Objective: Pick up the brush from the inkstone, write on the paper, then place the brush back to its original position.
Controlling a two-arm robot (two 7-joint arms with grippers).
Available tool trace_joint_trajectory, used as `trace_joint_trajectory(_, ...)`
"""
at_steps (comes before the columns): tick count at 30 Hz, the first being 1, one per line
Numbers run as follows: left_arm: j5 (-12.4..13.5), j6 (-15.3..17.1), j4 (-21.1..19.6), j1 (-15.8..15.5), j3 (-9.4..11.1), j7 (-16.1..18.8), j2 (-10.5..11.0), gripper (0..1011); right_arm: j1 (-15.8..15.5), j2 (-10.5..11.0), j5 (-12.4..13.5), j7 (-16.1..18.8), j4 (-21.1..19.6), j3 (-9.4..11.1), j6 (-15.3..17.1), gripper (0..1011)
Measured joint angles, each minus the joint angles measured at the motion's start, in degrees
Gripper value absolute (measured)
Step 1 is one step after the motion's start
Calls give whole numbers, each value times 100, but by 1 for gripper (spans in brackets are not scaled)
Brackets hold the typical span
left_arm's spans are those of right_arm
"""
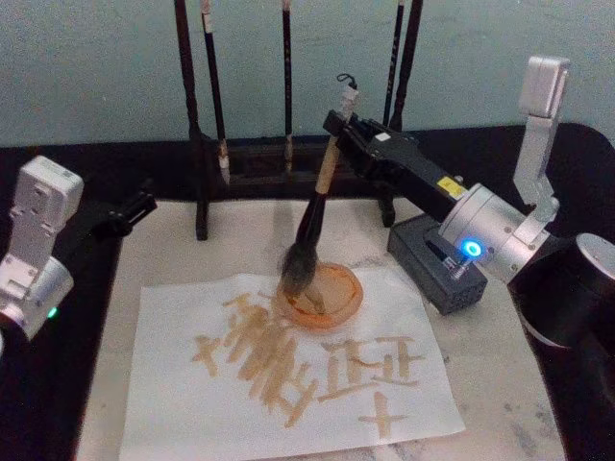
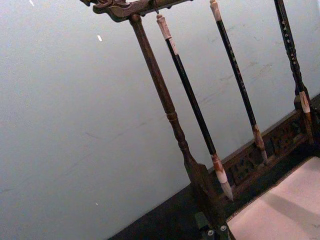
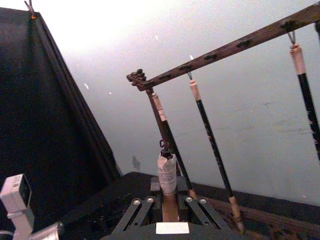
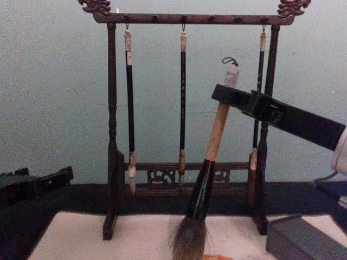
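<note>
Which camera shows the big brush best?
Head view: the brush shows whole, held by the right gripper, bristles at the dish. Chest view crops the bristle tips; right wrist view shows its end cap; left wrist view, the rack.

The head view looks steeply down on the paper [image 1: 173, 403] and the wooden brush rack [image 1: 259, 158]; the chest view sits low, facing that rack level and close. Both wrist views tilt up at the same rack, the left seemingly nearer.
</note>
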Motion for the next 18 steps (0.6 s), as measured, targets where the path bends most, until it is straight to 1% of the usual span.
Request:
trace_joint_trajectory(9, 0, 0, 0, 0, 0, 0, 0, 1002, 67, -73, -7, -31, 207, 55, 29, 195)
trace_joint_trajectory(18, 0, 0, 0, 0, 0, 0, 0, 1002, 65, -127, 38, -169, 339, 136, 113, 195)
